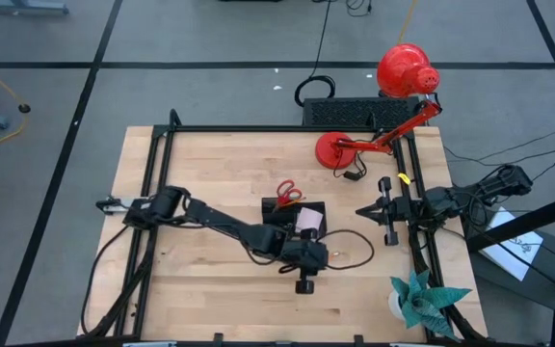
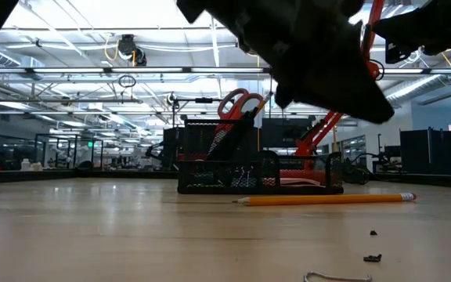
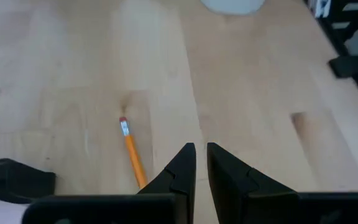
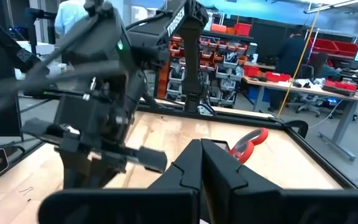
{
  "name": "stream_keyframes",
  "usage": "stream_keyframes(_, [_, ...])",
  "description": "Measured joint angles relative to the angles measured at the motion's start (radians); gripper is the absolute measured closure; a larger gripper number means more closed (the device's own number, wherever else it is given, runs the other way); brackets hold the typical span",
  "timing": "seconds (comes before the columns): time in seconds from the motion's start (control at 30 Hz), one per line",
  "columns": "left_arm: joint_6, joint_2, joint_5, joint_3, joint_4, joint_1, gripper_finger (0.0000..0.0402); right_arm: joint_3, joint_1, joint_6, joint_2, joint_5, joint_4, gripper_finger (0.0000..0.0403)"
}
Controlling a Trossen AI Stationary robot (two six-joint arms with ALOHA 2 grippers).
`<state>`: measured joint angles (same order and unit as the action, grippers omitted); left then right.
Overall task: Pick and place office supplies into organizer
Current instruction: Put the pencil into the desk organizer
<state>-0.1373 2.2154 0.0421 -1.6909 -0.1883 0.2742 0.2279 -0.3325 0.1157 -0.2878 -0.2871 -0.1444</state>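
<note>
The black organizer [image 1: 282, 210] stands mid-table, and in the low view [image 2: 210, 168] it shows as a mesh tray. The red-handled scissors [image 2: 239, 103] stand in it with their handles up, and a pink sticky-note pad [image 1: 308, 220] lies in its right part. An orange pencil [image 3: 132, 152] lies flat on the wood before the organizer [image 2: 327, 199]. Small black clips [image 2: 373, 257] lie near the table's front edge. My left gripper [image 3: 201, 155] hovers above the table just in front of the organizer, beside the pencil. It is shut but for a narrow slit and holds nothing. My right gripper [image 1: 359, 210] waits shut at the right.
A red desk lamp [image 1: 405, 72] stands with its base [image 1: 335, 149] at the far right, and a black ribbed box [image 1: 355, 111] sits behind it. A teal paper plant [image 1: 422, 299] sits at the near right corner. A bent wire clip [image 2: 335, 276] lies nearest the front edge. Bare wood lies left of the organizer.
</note>
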Motion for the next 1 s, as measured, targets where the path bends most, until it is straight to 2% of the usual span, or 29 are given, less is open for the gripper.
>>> stream_keyframes(0.17, [0.009, 0.017, -0.002, -0.001, -0.018, -0.009, 0.0355, 0.0, 0.0, 0.001, 0.0, 0.0, 0.0, 0.0403])
stream_keyframes(0.33, [0.012, 0.022, 0.017, 0.0, -0.102, -0.011, 0.0355, 0.0, 0.0, 0.001, 0.0, 0.001, 0.008, 0.0403])
stream_keyframes(0.43, [0.067, 0.012, 0.12, 0.0, -0.132, -0.003, 0.0355, 0.0, 0.0, 0.001, 0.0, 0.003, 0.022, 0.0403])
stream_keyframes(0.57, [0.225, -0.044, 0.297, 0.001, -0.146, 0.044, 0.0355, 0.0, 0.0, 0.001, 0.0, 0.003, 0.062, 0.0403])
stream_keyframes(0.67, [0.288, -0.119, 0.427, 0.001, -0.2, 0.094, 0.0355, 0.0, -0.002, 0.001, -0.009, 0.003, 0.075, 0.0403])
stream_keyframes(0.8, [0.325, -0.271, 0.509, 0.058, -0.239, 0.117, 0.0355, 0.005, -0.012, -0.002, -0.046, 0.004, 0.036, 0.0403])
stream_keyframes(0.9, [0.293, -0.425, 0.539, 0.197, -0.2, 0.116, 0.0355, 0.032, -0.027, -0.015, -0.097, 0.004, 0.037, 0.0403])
stream_keyframes(1.0, [0.266, -0.608, 0.545, 0.416, -0.062, 0.112, 0.0355, 0.066, -0.044, -0.023, -0.164, 0.003, 0.037, 0.0403])
